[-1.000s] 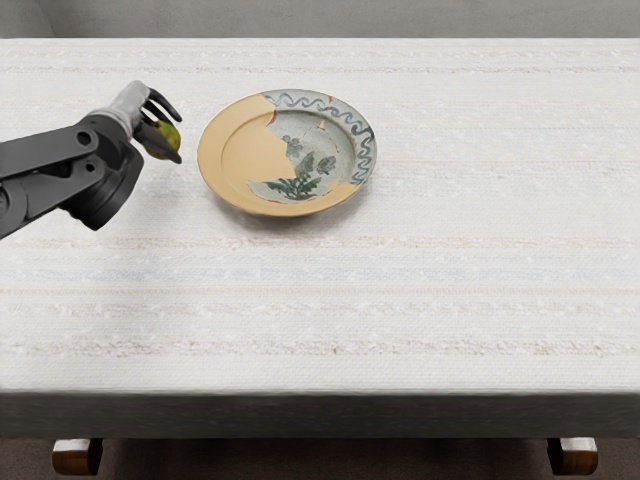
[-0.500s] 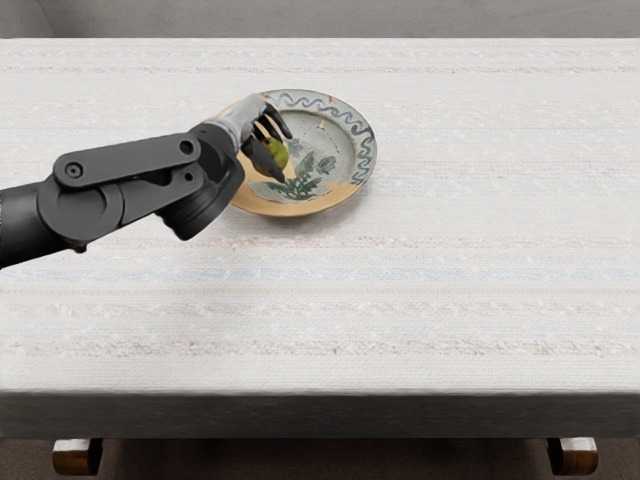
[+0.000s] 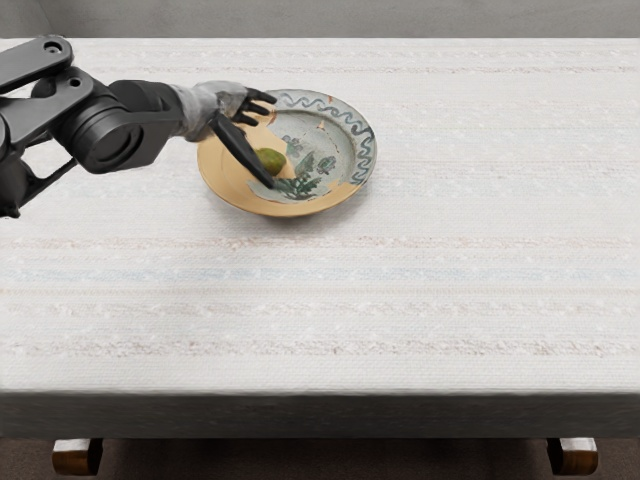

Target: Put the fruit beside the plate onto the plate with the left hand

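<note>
Head view: fruit (image 3: 271, 158) on plate (image 3: 352, 130), just beside left hand (image 3: 232, 112), spread wide, empty.

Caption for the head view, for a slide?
Small yellow-green fruit lies on the orange-and-blue painted plate; open left hand reaches over its rim.

Pale striped surface (image 3: 450, 300) spread wide before me, plain grey wall (image 3: 400, 18) behind, wooden feet (image 3: 77, 456) below its dark front edge

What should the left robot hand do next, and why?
Probably lift the left robot hand straight up, then withdraw left. The fruit lies on the plate, the fingers are spread rather than gripping, and one finger sits close beside the fruit, so sideways motion might nudge it.
</note>
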